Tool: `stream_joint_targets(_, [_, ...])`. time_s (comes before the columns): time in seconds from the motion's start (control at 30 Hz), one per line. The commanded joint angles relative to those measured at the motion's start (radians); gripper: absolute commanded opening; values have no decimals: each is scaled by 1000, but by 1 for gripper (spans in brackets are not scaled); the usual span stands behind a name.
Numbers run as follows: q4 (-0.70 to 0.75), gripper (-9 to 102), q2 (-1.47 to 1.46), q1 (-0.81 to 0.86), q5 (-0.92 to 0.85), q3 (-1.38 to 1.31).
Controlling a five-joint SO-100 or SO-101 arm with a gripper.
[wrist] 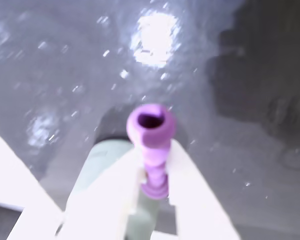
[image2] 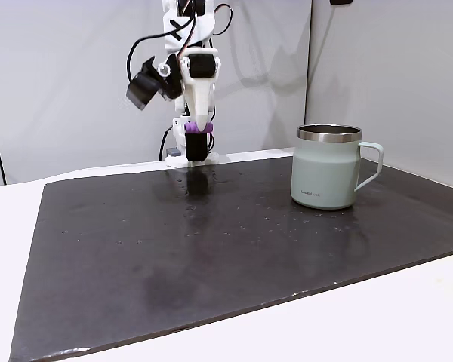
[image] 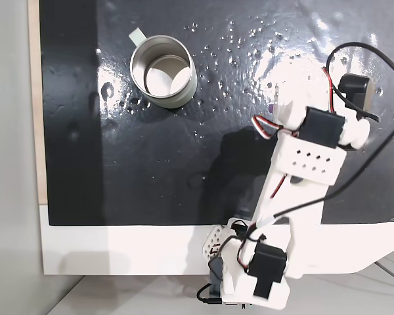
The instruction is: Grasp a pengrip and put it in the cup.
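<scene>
My gripper (wrist: 153,156) is shut on the light-purple pengrip (wrist: 151,122), whose open end points out past the fingertips. In a fixed view from the front, the gripper (image2: 199,136) points down over the far side of the black mat with the pengrip (image2: 197,128) pinched in it, a little above the surface. From above, a speck of the purple pengrip (image: 272,106) shows beside the white gripper (image: 276,98) at the mat's right side. The cup (image: 163,71) stands upright at the upper left in that view, well away from the gripper; from the front the cup (image2: 329,167) sits at the right.
A glossy black mat (image2: 211,249) covers a white table (image: 118,249). The arm's base (image: 249,269) is at the bottom edge in the view from above, and cables (image: 381,131) loop on the right. Mat lies open between gripper and cup.
</scene>
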Motion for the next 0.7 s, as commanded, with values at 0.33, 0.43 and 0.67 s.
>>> stream_joint_targets(0.33, [46,0,219,-101,51,-215])
stream_joint_targets(0.43, [77,0,124,-158,103,-327])
stream_joint_targets(0.67, [141,0,-83,-347,238,-584])
